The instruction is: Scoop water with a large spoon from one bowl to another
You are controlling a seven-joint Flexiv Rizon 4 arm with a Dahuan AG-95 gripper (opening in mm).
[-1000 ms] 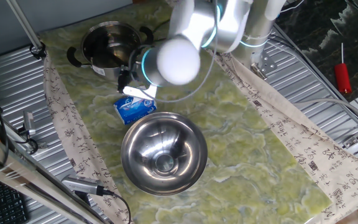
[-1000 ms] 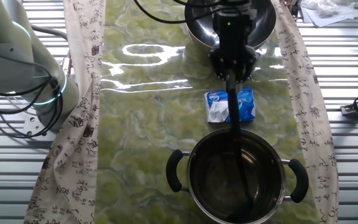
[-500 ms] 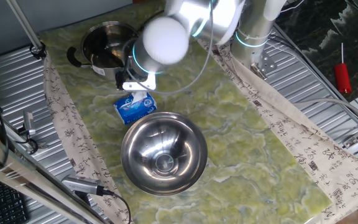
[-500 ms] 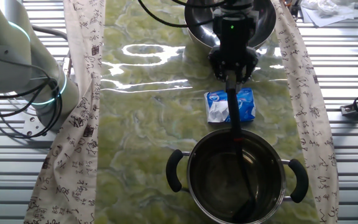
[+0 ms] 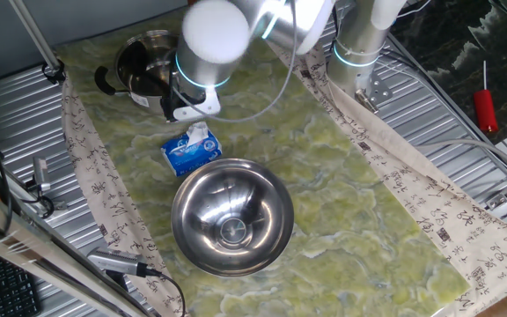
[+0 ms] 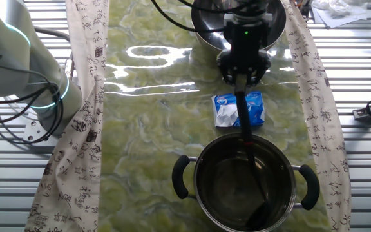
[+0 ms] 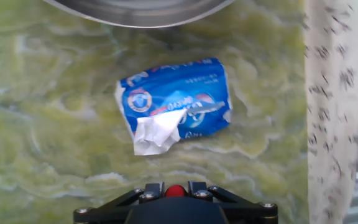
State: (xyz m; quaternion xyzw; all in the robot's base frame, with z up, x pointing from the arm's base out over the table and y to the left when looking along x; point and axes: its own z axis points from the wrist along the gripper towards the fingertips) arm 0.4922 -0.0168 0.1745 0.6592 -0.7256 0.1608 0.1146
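The large spoon [image 6: 247, 154] runs as a slim dark line down the middle of the other fixed view. Its upper end is held in the end effector [image 6: 242, 76] and its lower end reaches down inside the pot [image 6: 201, 169] at the bottom centre of that frame, toward the pot's lower right inner wall. A small red spot marks the handle where it crosses the pot's rim. In the hand view a round red tip [image 7: 174, 190] sits at the bottom centre, between two dark fingers [image 7: 143, 195] of the end effector, which press against it from either side, so the end effector is clamped on the large spoon.

The water cannot be made out inside the pot; the interior shows only dark steel with dull reflections.

Just under the handle, between the pot and the bowl [image 6: 203, 22], lies a blue-and-white tissue pack [image 6: 227, 108] with a white tissue sticking out. In the hand view the tissue pack [image 7: 178, 102] fills the centre, with the bowl's rim [image 7: 142, 12] along the top edge.

In the first fixed view the pot [image 5: 139, 62] stands at the upper left, partly behind the arm, and the bowl [image 5: 231, 218] stands at lower centre, with the tissue pack [image 5: 190, 150] between them. All rest on a green marbled tabletop [image 5: 350, 185], bordered by pale printed cloth strips [image 5: 86, 167].
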